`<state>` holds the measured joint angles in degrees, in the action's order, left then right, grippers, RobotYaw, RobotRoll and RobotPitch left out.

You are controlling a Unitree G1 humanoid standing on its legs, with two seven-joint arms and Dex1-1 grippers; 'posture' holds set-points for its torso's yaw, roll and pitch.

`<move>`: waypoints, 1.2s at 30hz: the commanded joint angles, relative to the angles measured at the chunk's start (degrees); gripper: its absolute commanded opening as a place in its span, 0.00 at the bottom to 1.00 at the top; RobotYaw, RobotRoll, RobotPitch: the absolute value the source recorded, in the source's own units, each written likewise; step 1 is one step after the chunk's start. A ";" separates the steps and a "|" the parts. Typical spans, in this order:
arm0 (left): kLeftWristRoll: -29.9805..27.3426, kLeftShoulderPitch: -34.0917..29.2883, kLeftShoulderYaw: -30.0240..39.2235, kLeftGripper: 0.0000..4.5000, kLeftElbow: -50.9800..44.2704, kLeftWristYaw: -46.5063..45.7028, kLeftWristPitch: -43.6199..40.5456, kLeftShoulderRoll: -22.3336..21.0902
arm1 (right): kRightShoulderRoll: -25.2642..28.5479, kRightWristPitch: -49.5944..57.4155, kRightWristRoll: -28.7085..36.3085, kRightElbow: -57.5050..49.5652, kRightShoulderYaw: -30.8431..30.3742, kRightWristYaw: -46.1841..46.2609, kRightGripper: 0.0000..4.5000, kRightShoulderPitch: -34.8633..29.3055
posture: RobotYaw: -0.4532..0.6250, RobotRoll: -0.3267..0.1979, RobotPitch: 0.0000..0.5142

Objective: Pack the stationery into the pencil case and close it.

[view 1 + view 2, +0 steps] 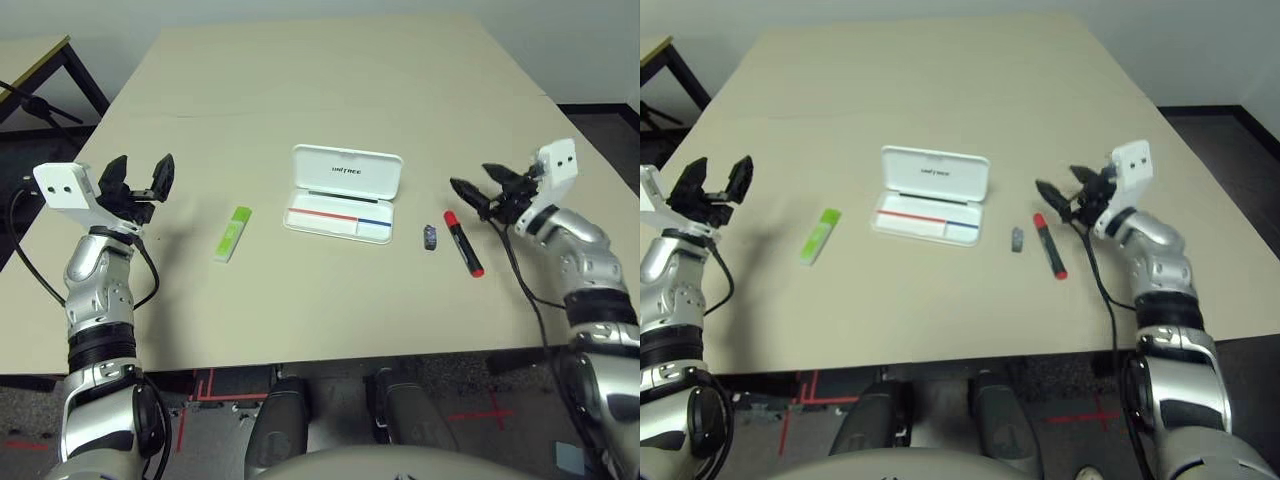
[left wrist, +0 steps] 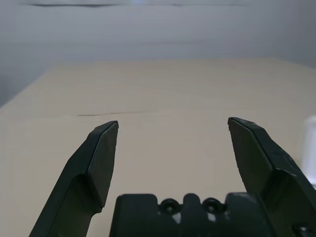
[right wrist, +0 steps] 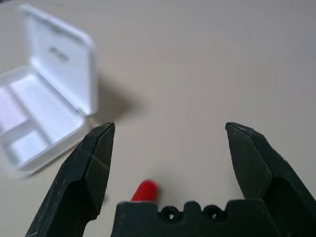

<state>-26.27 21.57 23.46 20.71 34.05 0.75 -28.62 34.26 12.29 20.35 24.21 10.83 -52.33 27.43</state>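
Observation:
The white pencil case (image 1: 340, 222) lies open at the table's middle, its lid (image 1: 347, 172) standing up at the back and a red-and-blue line across the tray. To its left lies the lime-green stick (image 1: 232, 233). On its right are the tiny grey-blue piece (image 1: 430, 237) and the red marker (image 1: 463, 243). My left gripper (image 1: 140, 172) hovers open and empty, left of the green stick. My right gripper (image 1: 472, 180) is open just behind and right of the marker, whose red end (image 3: 144, 190) shows between its fingers in the right wrist view, beside the case (image 3: 49, 98).
A thin seam (image 1: 180, 118) crosses the beige table behind the case. Another table with black legs (image 1: 40, 70) stands off the far left corner. The front edge (image 1: 300, 355) runs close to my body.

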 commanded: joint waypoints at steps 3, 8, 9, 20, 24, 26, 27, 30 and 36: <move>-2.32 -2.73 -5.25 0.99 -8.51 7.46 -7.52 -1.43 | 3.54 5.52 1.71 -6.41 -2.21 -6.22 0.99 -2.58 | 0.30 0.62 0.22; -2.23 -7.20 -12.66 0.99 -18.32 15.09 -13.06 -3.31 | 6.05 6.42 1.29 -8.67 -3.75 -10.40 0.99 -4.53 | 0.30 0.62 0.21; -1.93 -8.11 -14.06 0.99 -19.98 16.55 -13.66 -3.77 | 6.28 6.48 1.29 -8.72 -3.74 -10.57 0.99 -4.67 | 0.30 0.62 0.21; 8.29 -5.48 -28.90 0.99 -21.10 24.67 -9.58 -6.34 | 8.13 6.13 0.04 -10.67 -5.73 -13.29 0.99 -7.65 | 0.30 0.62 0.21; 11.31 -2.18 -32.73 0.99 -16.70 27.51 -8.90 -6.22 | 7.50 5.58 -0.19 -10.34 -5.81 -12.28 0.99 -7.53 | 0.29 0.62 0.21; 13.23 -0.17 -34.25 0.99 -13.69 28.30 -7.96 -6.08 | 7.30 5.31 -0.32 -10.21 -5.84 -11.88 0.99 -7.42 | 0.29 0.62 0.20; 14.37 0.80 -35.20 0.99 -11.88 29.03 -6.94 -6.10 | 7.22 5.32 -0.30 -10.30 -5.84 -11.71 0.99 -7.43 | 0.29 0.62 0.20; 16.69 3.63 -37.14 0.99 -6.36 30.43 -4.54 -5.20 | 6.98 5.34 -0.20 -10.69 -5.72 -11.17 0.99 -7.54 | 0.28 0.62 0.20; 19.62 9.63 -38.34 0.99 2.41 31.14 -1.90 -2.70 | 6.66 5.52 0.10 -12.07 -5.24 -9.77 0.99 -8.58 | 0.26 0.62 0.22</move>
<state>-8.17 30.43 -14.15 21.32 64.21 -2.24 -31.49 41.20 18.09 20.48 13.26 5.34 -62.49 19.66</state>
